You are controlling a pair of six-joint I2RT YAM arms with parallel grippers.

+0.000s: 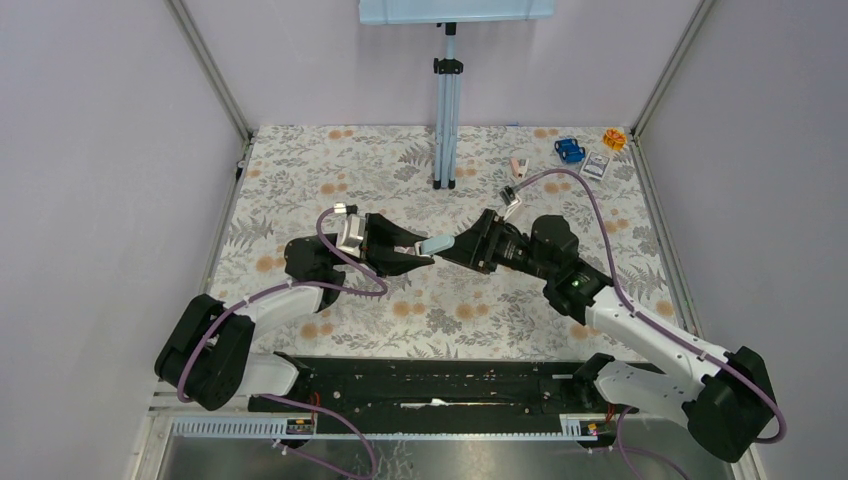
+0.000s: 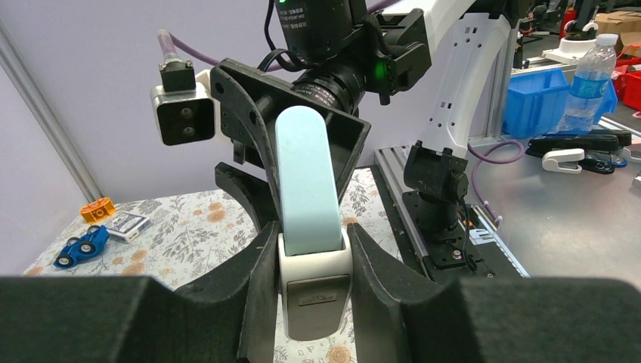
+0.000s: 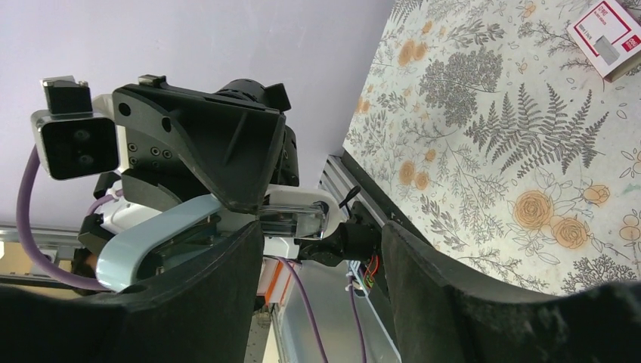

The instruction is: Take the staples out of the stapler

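Observation:
A mini stapler [image 1: 434, 245] with a light blue top and a white base is held above the table's middle. My left gripper [image 1: 422, 250] is shut on its rear end. In the left wrist view the stapler [image 2: 306, 181] stands up between my fingers [image 2: 261, 287], and my left gripper [image 2: 314, 261] grips its white base. My right gripper [image 1: 463, 246] faces it, open. In the right wrist view the stapler's clear front end [image 3: 298, 215] lies between the jaws of my right gripper [image 3: 321, 238], close to the left one. The staples are hidden.
A metal stand post [image 1: 446, 120] rises at the back middle. At the back right lie a small pink-white item [image 1: 518, 166], a blue toy car [image 1: 569, 151], a card box [image 1: 595, 167] and an orange piece [image 1: 613, 138]. A small white box with red print [image 3: 608, 38] lies on the floral cloth [image 1: 300, 180].

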